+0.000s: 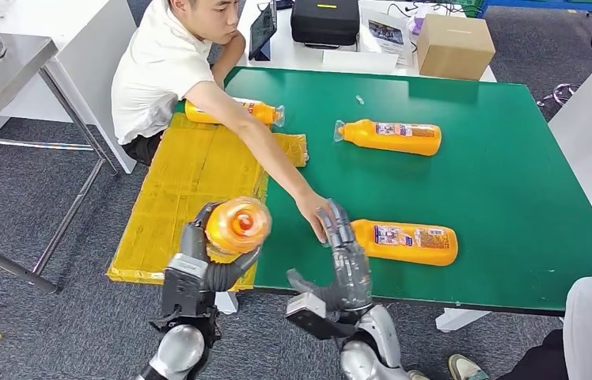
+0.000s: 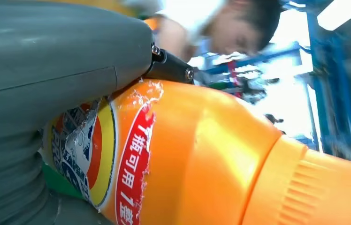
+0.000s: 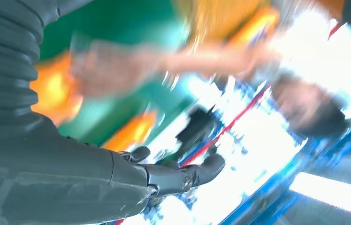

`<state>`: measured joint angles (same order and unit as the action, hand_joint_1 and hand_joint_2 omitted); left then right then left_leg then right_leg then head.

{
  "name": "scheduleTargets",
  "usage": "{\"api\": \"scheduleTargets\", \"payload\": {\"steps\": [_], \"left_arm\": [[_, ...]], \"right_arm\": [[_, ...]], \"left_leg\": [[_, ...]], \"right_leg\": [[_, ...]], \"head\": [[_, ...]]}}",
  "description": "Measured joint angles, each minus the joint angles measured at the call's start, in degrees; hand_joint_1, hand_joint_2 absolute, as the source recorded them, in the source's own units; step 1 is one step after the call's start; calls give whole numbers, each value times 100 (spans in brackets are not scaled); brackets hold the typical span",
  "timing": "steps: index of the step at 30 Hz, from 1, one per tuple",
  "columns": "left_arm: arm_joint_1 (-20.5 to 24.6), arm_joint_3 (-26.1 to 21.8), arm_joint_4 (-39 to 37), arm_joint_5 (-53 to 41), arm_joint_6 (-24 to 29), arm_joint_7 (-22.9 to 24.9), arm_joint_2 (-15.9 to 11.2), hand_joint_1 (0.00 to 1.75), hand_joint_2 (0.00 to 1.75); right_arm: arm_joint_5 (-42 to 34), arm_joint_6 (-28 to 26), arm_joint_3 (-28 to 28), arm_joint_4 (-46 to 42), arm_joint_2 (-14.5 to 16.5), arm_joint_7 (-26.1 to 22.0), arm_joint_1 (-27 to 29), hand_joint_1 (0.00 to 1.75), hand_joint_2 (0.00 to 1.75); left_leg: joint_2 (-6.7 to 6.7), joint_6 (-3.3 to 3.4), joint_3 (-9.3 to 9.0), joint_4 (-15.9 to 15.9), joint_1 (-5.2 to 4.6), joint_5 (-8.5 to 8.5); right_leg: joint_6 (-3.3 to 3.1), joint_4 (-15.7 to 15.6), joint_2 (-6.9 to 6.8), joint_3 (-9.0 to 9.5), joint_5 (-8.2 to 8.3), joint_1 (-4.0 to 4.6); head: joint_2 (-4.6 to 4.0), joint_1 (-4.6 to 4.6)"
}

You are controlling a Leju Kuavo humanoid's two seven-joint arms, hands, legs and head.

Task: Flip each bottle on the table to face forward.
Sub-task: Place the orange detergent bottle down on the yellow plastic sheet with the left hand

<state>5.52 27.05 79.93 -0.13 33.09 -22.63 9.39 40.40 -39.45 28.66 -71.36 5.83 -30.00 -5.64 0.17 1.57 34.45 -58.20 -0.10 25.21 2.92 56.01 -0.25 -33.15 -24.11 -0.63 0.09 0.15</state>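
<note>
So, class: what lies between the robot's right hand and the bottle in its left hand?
In the head view, a person's hand reaches between the right hand and the held bottle.

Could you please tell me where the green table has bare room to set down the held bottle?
Bare green table lies right of both lying bottles and between them. The near-left edge is crowded by the person's hand and the right hand.

orange plastic bottle [image 1: 237,226] up in the left hand [image 1: 207,265] off the green table [image 1: 514,182]'s left edge, three orange bottles lay on it, right hand [image 1: 346,257] sat beside the nearest bottle [image 1: 405,241]
</note>
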Motion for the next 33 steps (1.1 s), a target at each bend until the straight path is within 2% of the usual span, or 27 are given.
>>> {"api": "scheduleTargets", "payload": {"steps": [8,12,18,27,29,33], "left_arm": [[85,-330,-340,-816,157,286,-6,175,175],[278,-394,-640,-2026,209,822,-75,175,175],[824,-461,-1506,-4248,-127,1962,-227,175,175],[1190,-526,-2108,-4551,-220,2132,-320,175,175],[1274,-525,-2216,-4838,-409,2337,-330,175,175],[1615,-520,-2655,-5467,-1262,2702,-341,175,175]], "right_arm": [[234,-33,-759,-561,57,-342,298,0,175],[106,-33,-867,-685,51,-313,335,0,175],[-107,53,-821,-762,25,-214,317,0,175],[-138,99,-751,-776,16,-205,287,0,175],[-173,170,-743,-776,16,-205,281,0,175],[-321,460,-738,-776,19,-222,255,0,175]], "left_leg": [[0,0,3,0,-1,0],[0,-2,2,0,0,-2],[-1,-3,3,0,0,-8],[-2,-4,8,0,0,-8],[-3,-4,10,0,0,-8],[-4,-3,9,0,0,-11]], "right_leg": [[3,0,1,-4,2,0],[2,0,1,-4,1,0],[2,5,1,-2,3,0],[2,6,0,-7,3,0],[2,6,-1,-8,3,0],[2,6,-1,-8,3,0]], "head": [[0,-4],[0,-4],[0,-3],[0,-4],[0,-3],[0,-3]]}}
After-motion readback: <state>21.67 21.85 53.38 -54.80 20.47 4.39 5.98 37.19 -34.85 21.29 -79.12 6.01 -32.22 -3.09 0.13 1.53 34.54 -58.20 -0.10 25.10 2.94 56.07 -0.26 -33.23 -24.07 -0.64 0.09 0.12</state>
